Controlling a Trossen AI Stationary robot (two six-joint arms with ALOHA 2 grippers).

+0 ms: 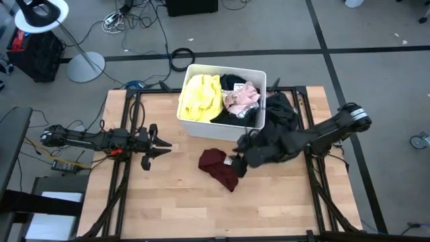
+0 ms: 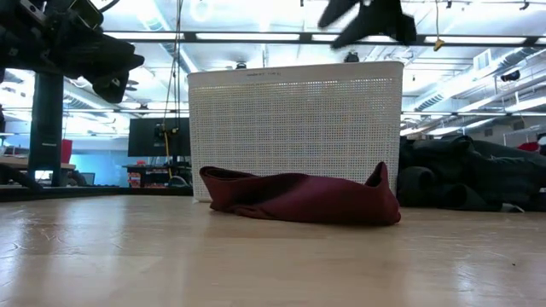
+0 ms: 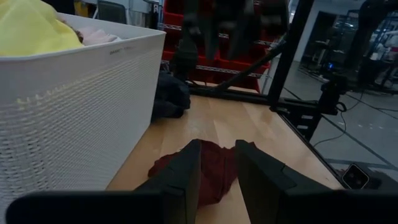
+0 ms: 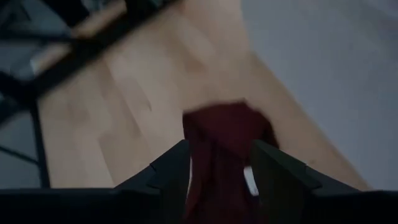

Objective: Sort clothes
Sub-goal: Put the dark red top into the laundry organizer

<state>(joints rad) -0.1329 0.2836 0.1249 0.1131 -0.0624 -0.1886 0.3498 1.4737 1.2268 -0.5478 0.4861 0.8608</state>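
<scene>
High view: your right claw [image 1: 236,160] is hovering over the maroon garment [image 1: 219,167] lying on the counter [image 1: 175,202], fingers apart, seemingly empty | left claw [image 1: 163,148] is waiting nearby, slightly parted | bin [image 1: 195,125] is holding yellow garment [image 1: 200,97].

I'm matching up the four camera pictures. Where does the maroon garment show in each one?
High view: maroon garment on the table, just below the white bin.
Low view: centre, lying before the bin.
Left wrist view: low centre, between the left gripper's fingers.
Right wrist view: centre, between the right gripper's fingers.
Shared landmark: the white bin, on the right side of the right wrist view.
</scene>
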